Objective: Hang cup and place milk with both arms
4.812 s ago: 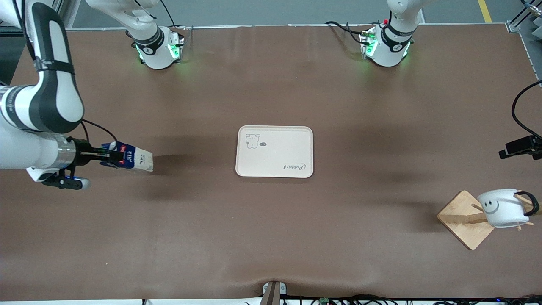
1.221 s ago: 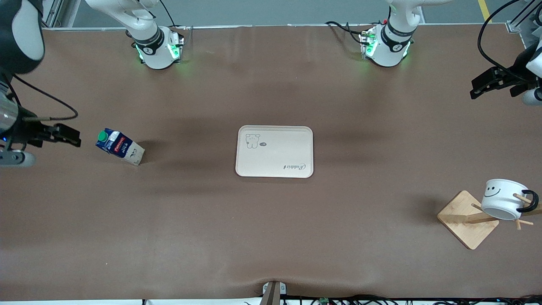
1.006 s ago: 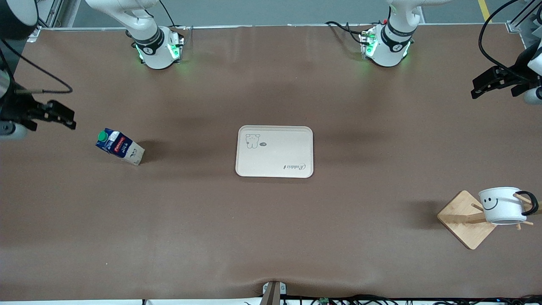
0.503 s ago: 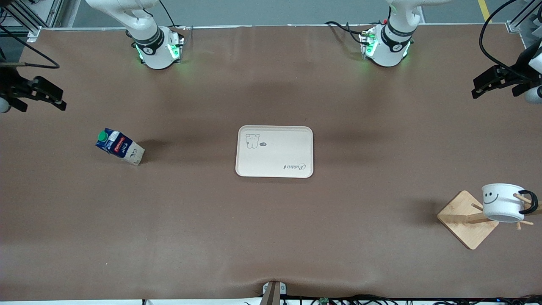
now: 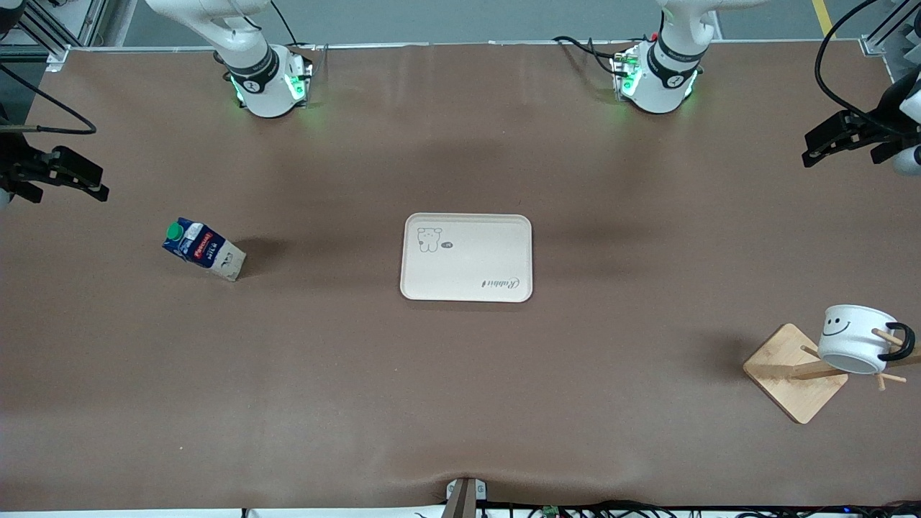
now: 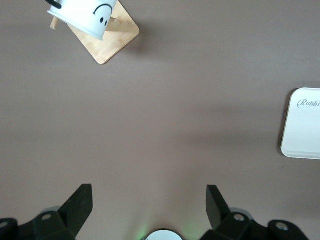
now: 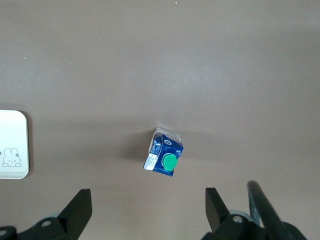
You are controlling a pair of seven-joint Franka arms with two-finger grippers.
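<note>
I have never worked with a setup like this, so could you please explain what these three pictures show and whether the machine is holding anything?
These are two robot arms bolted to a brown table, each ending in a two-finger gripper. The wide picture comes from a high camera facing the robots, so their green-lit bases sit along its top. The other two come from cameras on the arms' wrists, looking down past the black fingers.

On the table, a pale tray lies in the middle. A small milk carton with a green cap stands toward the right arm's end. At the left arm's end, a white smiley cup hangs by its black handle on a wooden rack.

Nothing is held: the left gripper and the right gripper are both open and empty, raised over the table's ends.
</note>
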